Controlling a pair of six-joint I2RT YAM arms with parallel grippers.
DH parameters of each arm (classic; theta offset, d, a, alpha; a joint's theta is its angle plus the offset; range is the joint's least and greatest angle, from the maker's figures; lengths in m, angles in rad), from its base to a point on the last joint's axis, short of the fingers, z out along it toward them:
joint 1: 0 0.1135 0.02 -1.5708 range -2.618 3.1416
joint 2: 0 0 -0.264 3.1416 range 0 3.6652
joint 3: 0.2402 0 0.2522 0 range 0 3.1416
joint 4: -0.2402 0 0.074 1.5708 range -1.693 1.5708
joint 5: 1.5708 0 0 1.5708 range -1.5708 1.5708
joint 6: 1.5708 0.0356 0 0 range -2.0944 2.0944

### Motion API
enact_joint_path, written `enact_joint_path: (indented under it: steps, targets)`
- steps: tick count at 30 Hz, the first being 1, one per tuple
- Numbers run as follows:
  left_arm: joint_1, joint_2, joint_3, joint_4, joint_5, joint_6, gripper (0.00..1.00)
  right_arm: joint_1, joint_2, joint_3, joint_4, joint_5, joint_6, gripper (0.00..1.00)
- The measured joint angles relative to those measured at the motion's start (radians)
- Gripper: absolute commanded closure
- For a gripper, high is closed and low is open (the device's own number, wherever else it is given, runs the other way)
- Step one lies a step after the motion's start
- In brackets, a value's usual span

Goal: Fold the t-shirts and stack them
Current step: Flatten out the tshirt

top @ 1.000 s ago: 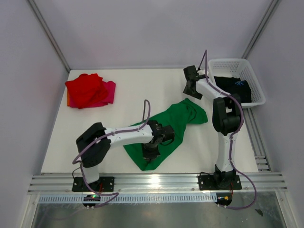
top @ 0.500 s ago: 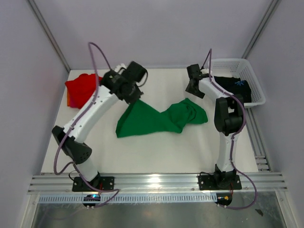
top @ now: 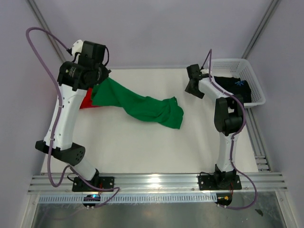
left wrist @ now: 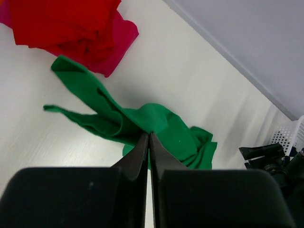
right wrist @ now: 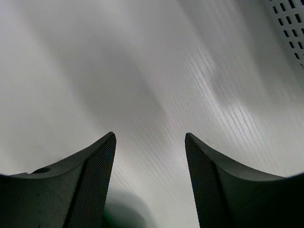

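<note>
Within the last second the left gripper, clamped shut on a pinch of the green t-shirt, has swung from low over the near tabletop up to the far left corner. The shirt now hangs stretched from it, its trailing end bunched on the tabletop well away. The red t-shirt and magenta t-shirt lie just beneath the gripper. The right gripper stays part open, holding nothing. This looks like a spreading drag, so folding has yet to start.

White table, pale walls.
Lilac-grey panels enclose the wood-grained top; aluminium rails line its near edge under soft light.
</note>
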Motion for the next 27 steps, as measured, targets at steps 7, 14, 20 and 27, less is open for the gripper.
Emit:
enact_joint_path:
  steps: [7,14,20,27]
  targets:
    - [0.000,0.051,-0.031,-0.003,0.007,0.050,1.00,0.000,0.000,-0.011,0.003,-0.019,-0.003,0.36]
    - [0.000,0.096,-0.051,-0.007,0.029,0.080,1.00,-0.001,-0.097,-0.178,0.095,-0.171,-0.098,0.36]
    - [0.049,0.126,-0.285,0.010,-0.029,0.109,1.00,-0.001,-0.208,-0.198,0.122,-0.229,-0.175,0.36]
    - [0.163,0.317,-0.488,-0.001,-0.180,0.121,1.00,-0.001,-0.283,-0.263,0.148,-0.234,-0.207,0.36]
